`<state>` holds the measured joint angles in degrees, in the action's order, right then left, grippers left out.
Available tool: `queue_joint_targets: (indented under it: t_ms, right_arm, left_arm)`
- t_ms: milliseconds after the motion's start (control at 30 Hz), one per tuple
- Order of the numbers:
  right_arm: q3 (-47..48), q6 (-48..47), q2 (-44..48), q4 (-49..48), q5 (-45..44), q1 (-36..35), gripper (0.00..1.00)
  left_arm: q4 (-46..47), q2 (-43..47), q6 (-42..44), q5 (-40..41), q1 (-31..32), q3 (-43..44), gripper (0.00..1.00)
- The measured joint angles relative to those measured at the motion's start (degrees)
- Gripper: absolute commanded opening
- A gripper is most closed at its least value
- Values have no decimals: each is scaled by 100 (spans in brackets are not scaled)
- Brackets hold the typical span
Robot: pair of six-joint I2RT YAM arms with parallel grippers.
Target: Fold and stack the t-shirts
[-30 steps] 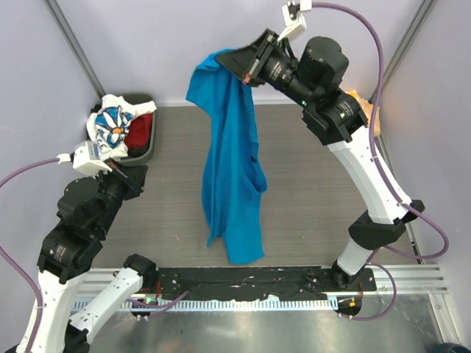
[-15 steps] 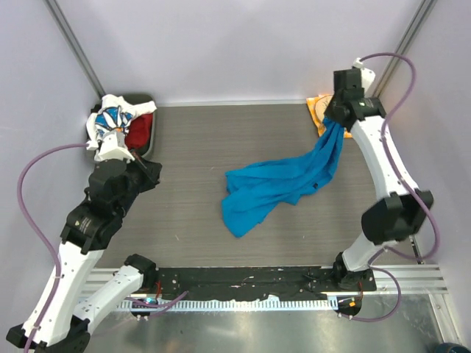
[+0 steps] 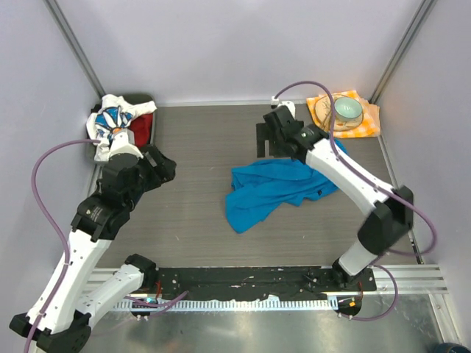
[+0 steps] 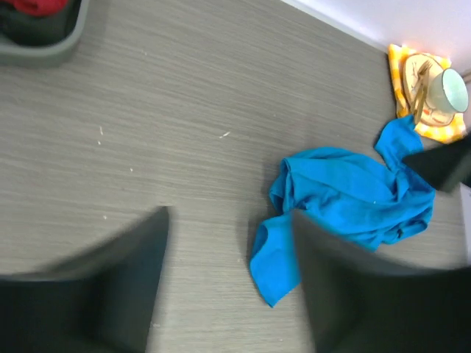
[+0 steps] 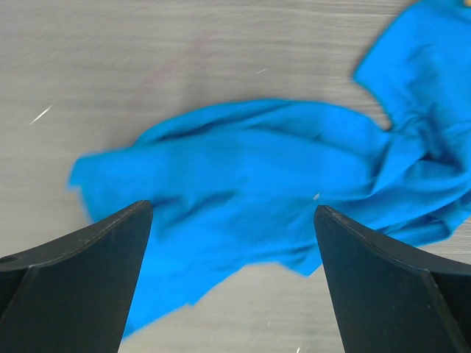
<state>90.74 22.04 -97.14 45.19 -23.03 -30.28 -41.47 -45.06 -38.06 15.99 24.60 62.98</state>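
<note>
The bright blue t-shirt [image 3: 274, 188] lies crumpled on the table right of the middle, with nothing holding it. My right gripper [image 3: 266, 140] hovers open above its far edge; in the right wrist view the blue t-shirt [image 5: 257, 173] spreads under the open right gripper [image 5: 232, 213]. My left gripper [image 3: 163, 168] is open over bare table, well left of the shirt. The left wrist view shows the left gripper [image 4: 229, 220] empty, the blue t-shirt [image 4: 346, 198] beyond it. The daisy-print t-shirt [image 3: 110, 121] and red t-shirt [image 3: 143, 129] sit in the bin.
A dark bin [image 3: 152, 143] stands at the back left corner. An orange-and-white checked napkin [image 3: 368, 125] at the back right carries a plate and a pale green cup [image 3: 348, 109]. Walls close the table on three sides.
The right gripper let go of the blue t-shirt, which dropped into a crumpled heap, and the arm swung left from the napkin. The left gripper opened and reached a little rightward.
</note>
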Motion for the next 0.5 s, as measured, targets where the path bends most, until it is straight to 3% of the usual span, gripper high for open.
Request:
queue_joint_targets:
  t_ms: [100,233,500]
  right_arm:
    - [-634,4,992,-107,297,-699,99]
    - [-1596,179,1923,-212,817,-1115,97]
    - [-3379,621,1834,-352,1722,-1722,91]
  left_arm:
    - [-142,-7,-85,57,0,-85,100]
    - [-365,-7,-188,107,0,-286,100]
    - [-638,2,-369,142,0,-693,100]
